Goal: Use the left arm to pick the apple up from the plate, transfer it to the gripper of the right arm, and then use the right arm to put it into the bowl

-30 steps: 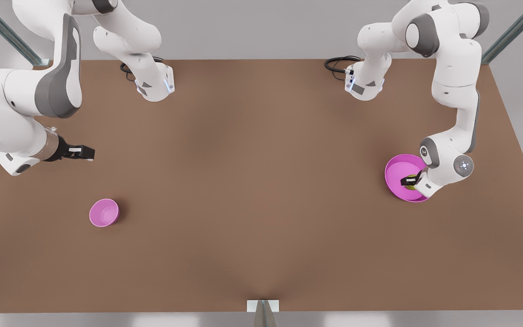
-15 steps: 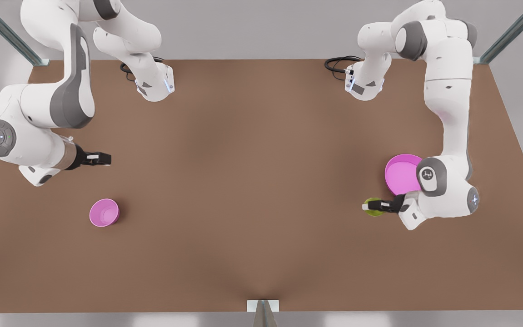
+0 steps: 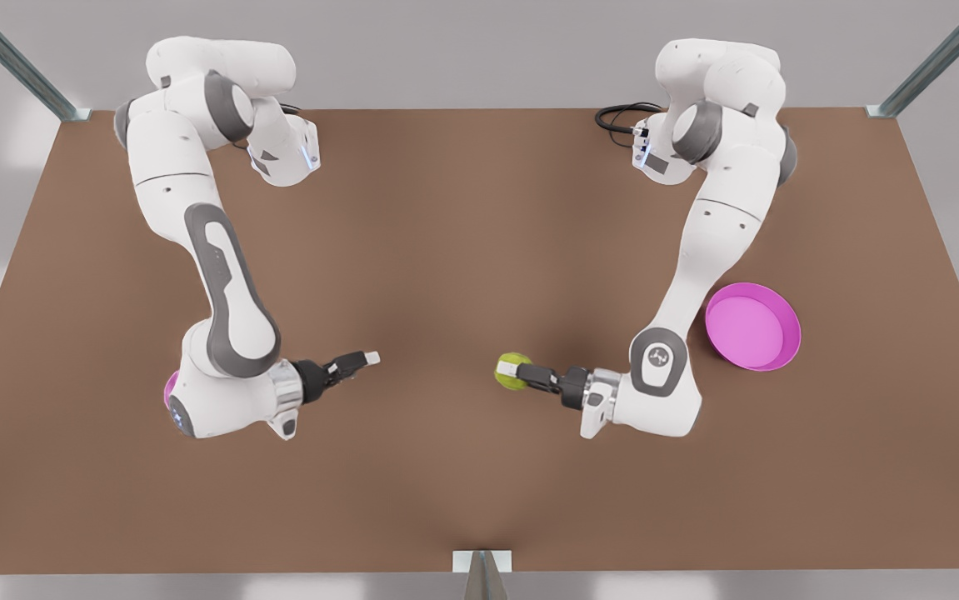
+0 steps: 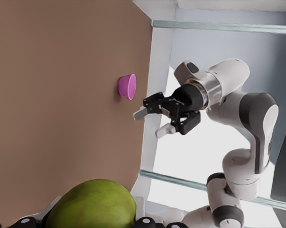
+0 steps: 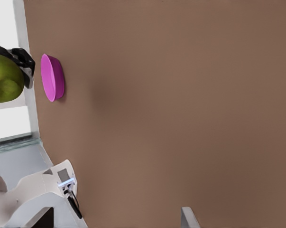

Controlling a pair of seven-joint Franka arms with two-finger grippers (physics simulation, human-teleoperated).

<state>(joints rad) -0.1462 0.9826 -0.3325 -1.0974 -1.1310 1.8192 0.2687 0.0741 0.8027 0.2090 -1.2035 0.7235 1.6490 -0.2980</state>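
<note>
Now both arms have swung in toward the middle of the table (image 3: 479, 467), where half a second ago they stood at its two sides. Note that the left gripper (image 3: 526, 375), on the front view's right, has carried the apple (image 3: 512, 370) away from the plate (image 3: 752, 327), which it has left empty behind it. Its fingers are pinched on the apple, and the left wrist view shows the green fruit (image 4: 93, 204) seated between the pads, clear of the table. Opposite it, the right gripper (image 3: 356, 363) has come across from the front view's left edge and points at the apple, with an open stretch of table between the two. Seen from the left wrist view, the right gripper (image 4: 152, 121) has its fingers spread and holds nothing. You can see the bowl (image 4: 127, 86) behind it in that view; in the front view the right arm covers most of it.

Judged from this layout, the pick is done and the handover is being set up. Before you release, the apple must be brought between the spread fingers and they must be closed on it.
</note>
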